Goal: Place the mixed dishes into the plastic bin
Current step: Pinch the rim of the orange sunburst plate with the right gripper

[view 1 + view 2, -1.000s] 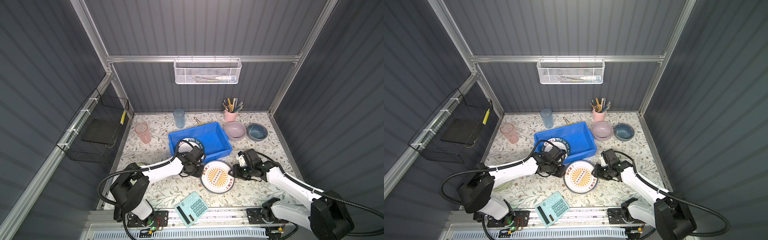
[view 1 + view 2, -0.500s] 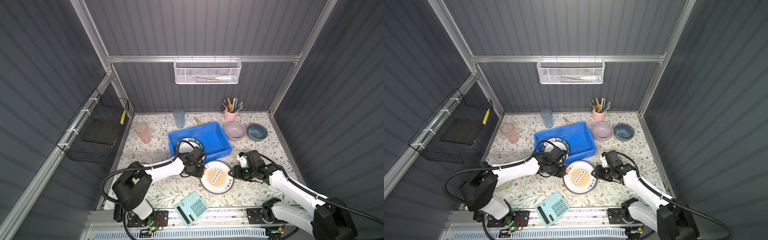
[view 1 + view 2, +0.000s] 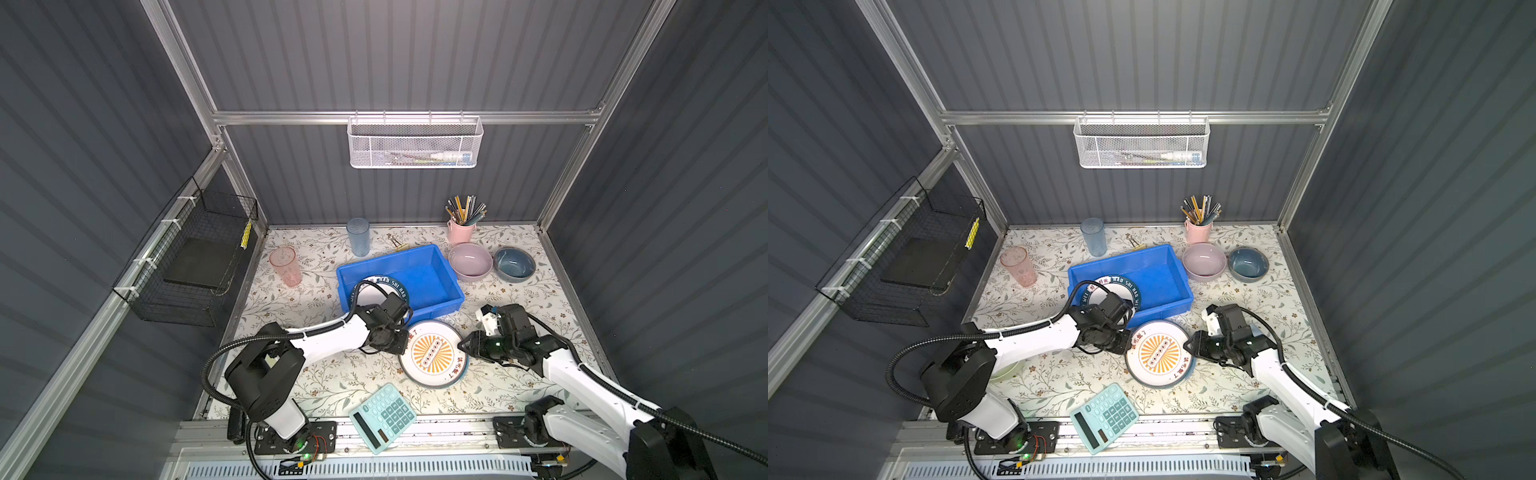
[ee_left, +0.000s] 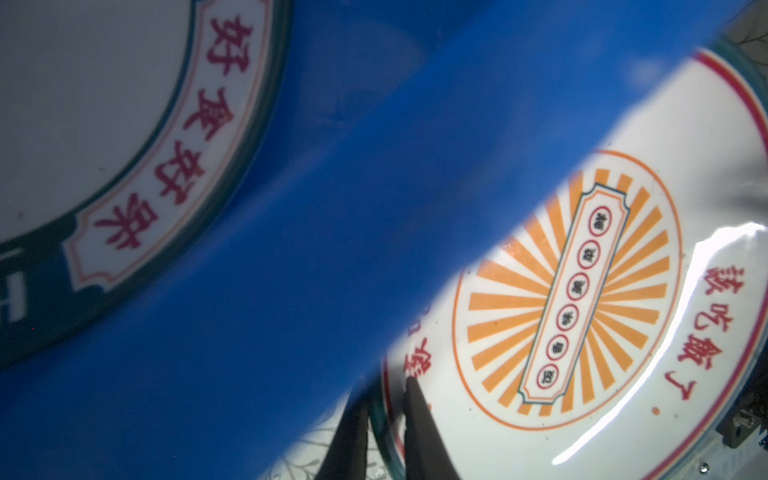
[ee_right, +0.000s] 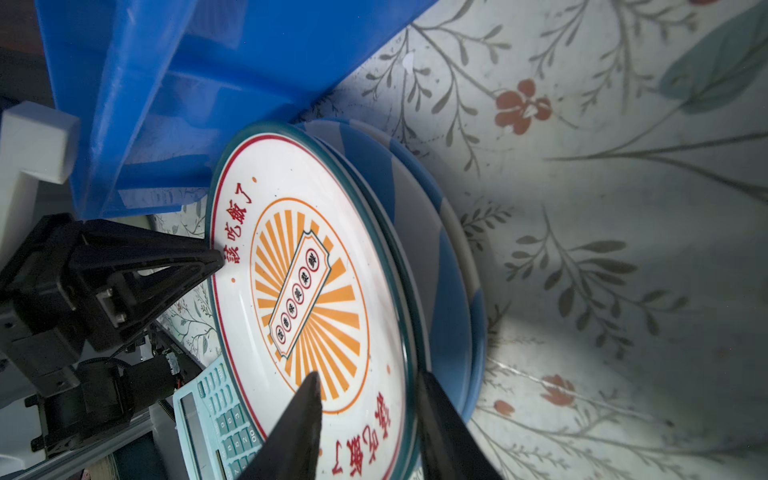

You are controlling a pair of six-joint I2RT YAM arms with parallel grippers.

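Observation:
A white plate with an orange sunburst (image 3: 434, 354) (image 3: 1160, 353) lies on a blue-white striped plate (image 5: 453, 291) just in front of the blue plastic bin (image 3: 432, 270) (image 3: 1158, 270). My left gripper (image 3: 405, 338) (image 4: 386, 399) is shut on its left rim. At the opposite rim my right gripper (image 3: 461, 345) (image 5: 370, 378) stands open, one finger above the plate and one beneath it. A white plate with a dark lettered rim (image 3: 374, 291) lies in the bin. Pink bowl (image 3: 470, 262), dark-blue bowl (image 3: 514, 263), pink tumbler (image 3: 285, 266) and blue tumbler (image 3: 358, 236) stand on the table.
A mint-green calculator (image 3: 382, 417) lies at the front edge, close to the stacked plates. The pink pencil cup (image 3: 461, 230) stands at the back. A white mesh basket (image 3: 415, 143) hangs on the back wall and a black wire basket (image 3: 191, 257) on the left wall.
My right gripper has stayed at the sunburst plate's right rim and its jaws have narrowed. The left gripper's jaws have tightened on the left rim. The plate has barely moved.

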